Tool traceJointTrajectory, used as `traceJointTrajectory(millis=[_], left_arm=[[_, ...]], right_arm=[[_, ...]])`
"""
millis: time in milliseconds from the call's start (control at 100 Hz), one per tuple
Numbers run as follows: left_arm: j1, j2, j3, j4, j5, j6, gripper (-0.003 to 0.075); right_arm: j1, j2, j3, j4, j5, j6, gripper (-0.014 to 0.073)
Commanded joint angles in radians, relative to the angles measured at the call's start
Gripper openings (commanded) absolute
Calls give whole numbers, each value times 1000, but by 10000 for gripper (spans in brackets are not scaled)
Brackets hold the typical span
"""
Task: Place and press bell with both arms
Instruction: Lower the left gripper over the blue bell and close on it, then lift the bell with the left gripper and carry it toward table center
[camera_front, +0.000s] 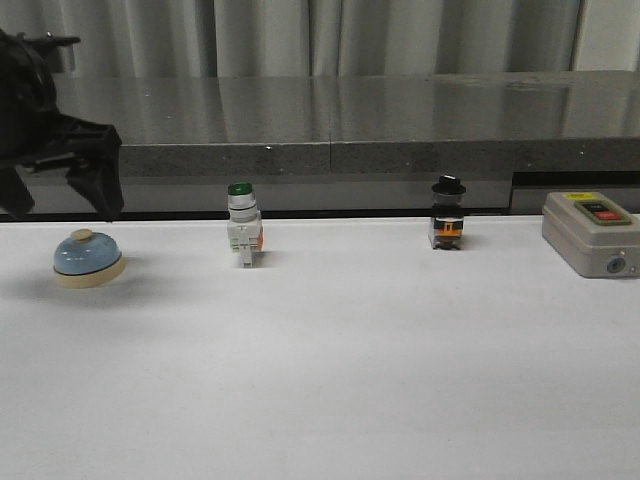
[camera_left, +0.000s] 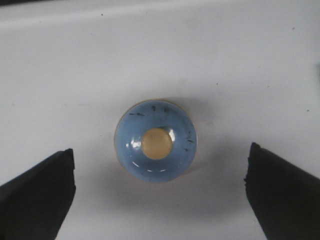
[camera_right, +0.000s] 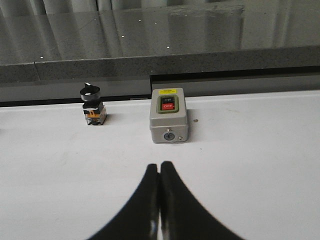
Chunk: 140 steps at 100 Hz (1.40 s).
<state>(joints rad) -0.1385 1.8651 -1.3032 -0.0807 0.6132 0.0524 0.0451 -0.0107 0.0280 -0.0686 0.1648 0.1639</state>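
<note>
Light blue glazes the dome of your bell (camera_front: 88, 257), which sits on a cream round base with a cream button on top; it stands upright on the white counter (camera_front: 330, 380) at the far left of the front view; from the left wrist camera you look straight down on it (camera_left: 156, 141), and small dark specks mark the blue surface around the button. Your left gripper (camera_front: 85, 185) hangs above and just behind the bell, its jaws spread wide and released, one black finger (camera_left: 37, 195) on each side of the bell and neither touching it. Your right gripper (camera_right: 159, 200) does not show in the front view; its wrist camera shows the jaws clenched together with nothing between them, well above bare counter. Ahead of those jaws lies the grey box (camera_right: 169, 115) with its red and black buttons, closed, so you cannot see what is in it; beside it stands a black-capped switch (camera_right: 92, 104). A green-capped white switch (camera_front: 243, 224) stands right of the bell, well apart.
</note>
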Motion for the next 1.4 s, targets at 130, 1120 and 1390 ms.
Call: traceJointTrajectory(millis=[130,1120,1390], left_arm=[[-7,32,-50,-3,-65,-2,658],[-7,79,-50,0,-76,0,342],[-7,-23,-50,-18,45,0,342]], right_arm=[[-7,-19,-19,0,-86,-7,-64],[-7,-19,-19,0,-86,-7,-64],[-7,-19,-19,0,-86,-7,-64]])
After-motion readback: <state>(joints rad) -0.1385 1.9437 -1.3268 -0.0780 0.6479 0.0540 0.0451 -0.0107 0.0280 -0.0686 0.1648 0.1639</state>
